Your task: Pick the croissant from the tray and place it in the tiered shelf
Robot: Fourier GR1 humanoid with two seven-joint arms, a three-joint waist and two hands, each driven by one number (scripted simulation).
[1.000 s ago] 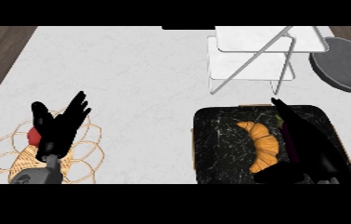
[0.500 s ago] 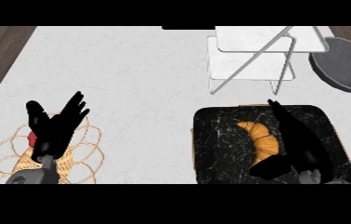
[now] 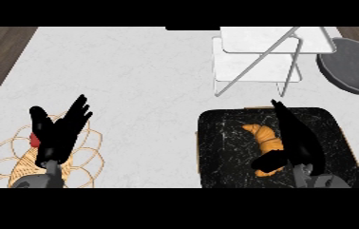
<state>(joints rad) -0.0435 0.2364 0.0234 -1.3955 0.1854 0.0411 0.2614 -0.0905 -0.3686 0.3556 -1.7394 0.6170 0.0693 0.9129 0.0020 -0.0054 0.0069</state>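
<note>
Head view: croissant lying on the dark tray at 4 o'clock, under the right hand; thumb curled round its lower end, fingers straight alongside. Tiered shelf at 1 o'clock. Left hand open at 8 o'clock.

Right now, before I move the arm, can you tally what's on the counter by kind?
Croissant: 1
Tray, black marbled: 1
Tiered shelf, white: 1
Wire basket: 1
Red item in the basket: 1
Dark round dish at the right edge: 1
Eggplant: 1
Total: 7
</note>
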